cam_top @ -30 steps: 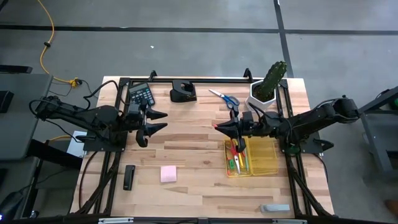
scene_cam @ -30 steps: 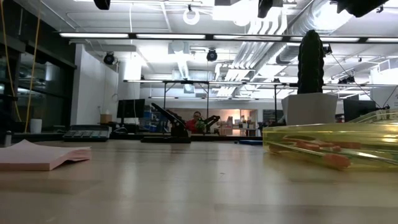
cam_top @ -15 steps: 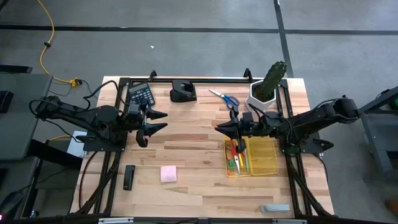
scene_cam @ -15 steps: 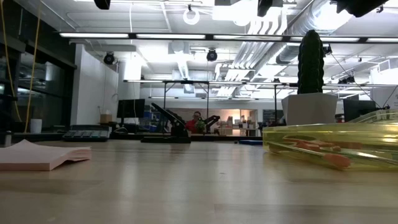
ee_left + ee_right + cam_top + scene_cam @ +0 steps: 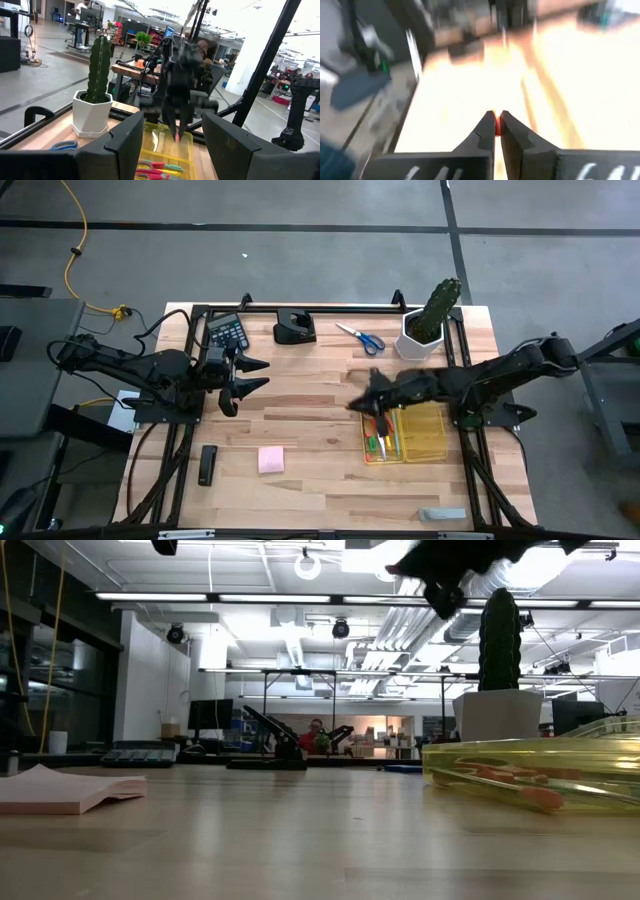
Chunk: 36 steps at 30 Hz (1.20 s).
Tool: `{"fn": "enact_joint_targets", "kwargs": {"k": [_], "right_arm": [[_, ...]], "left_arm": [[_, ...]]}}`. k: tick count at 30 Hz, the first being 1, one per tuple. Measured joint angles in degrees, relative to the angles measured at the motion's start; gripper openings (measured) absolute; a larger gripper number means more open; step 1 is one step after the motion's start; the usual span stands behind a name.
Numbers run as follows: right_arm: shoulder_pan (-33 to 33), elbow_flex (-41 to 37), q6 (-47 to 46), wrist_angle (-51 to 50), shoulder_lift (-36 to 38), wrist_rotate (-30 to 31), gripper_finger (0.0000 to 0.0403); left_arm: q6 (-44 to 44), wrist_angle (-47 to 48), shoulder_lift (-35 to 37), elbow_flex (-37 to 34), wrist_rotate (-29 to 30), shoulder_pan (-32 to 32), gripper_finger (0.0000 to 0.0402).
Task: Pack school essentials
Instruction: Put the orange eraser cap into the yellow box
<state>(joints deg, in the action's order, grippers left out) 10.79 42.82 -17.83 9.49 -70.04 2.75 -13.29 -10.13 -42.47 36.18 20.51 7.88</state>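
Tiny red bit (image 5: 495, 126): pinched between the right gripper's (image 5: 372, 402) closed jaws, above the tray's left edge.
Yellow tray (image 5: 428, 432): on the surface, holding red-handled scissors (image 5: 379, 423) and pens.
Left gripper (image 5: 250, 375): jaws open, empty, well apart at the surface's left.

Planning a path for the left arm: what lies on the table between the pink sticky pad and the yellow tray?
Nothing: in the high view only bare wood separates the pink sticky pad from the yellow tray.
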Motion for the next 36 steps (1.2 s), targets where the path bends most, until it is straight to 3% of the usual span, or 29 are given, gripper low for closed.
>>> {"fn": "enact_joint_targets", "kwargs": {"k": [5,9,18,30,36], "right_arm": [[4.7,-0.1,-12.7,-19.9,-0.2,-1.3,0.0000],[8.7,-2.4,-24.0,-29.5,-1.1,-1.3,0.0000],[11.1,-7.3,-41.4,-26.3,-5.5,8.4,0.0000],[10.2,-7.3,-48.5,-20.0,-13.6,7.8,0.0005],[10.2,-7.3,-53.7,-19.6,-13.2,10.1,0.0049]], "left_arm": [[0.0,0.0,0.0,0.0,0.0,0.0,0.0191],[0.0,0.0,0.0,0.0,0.0,0.0,0.0191],[0.0,0.0,0.0,0.0,0.0,0.0,0.0191],[0.0,0.0,0.0,0.0,0.0,0.0,0.0191],[0.0,0.0,0.0,0.0,0.0,0.0,0.0191]]}}
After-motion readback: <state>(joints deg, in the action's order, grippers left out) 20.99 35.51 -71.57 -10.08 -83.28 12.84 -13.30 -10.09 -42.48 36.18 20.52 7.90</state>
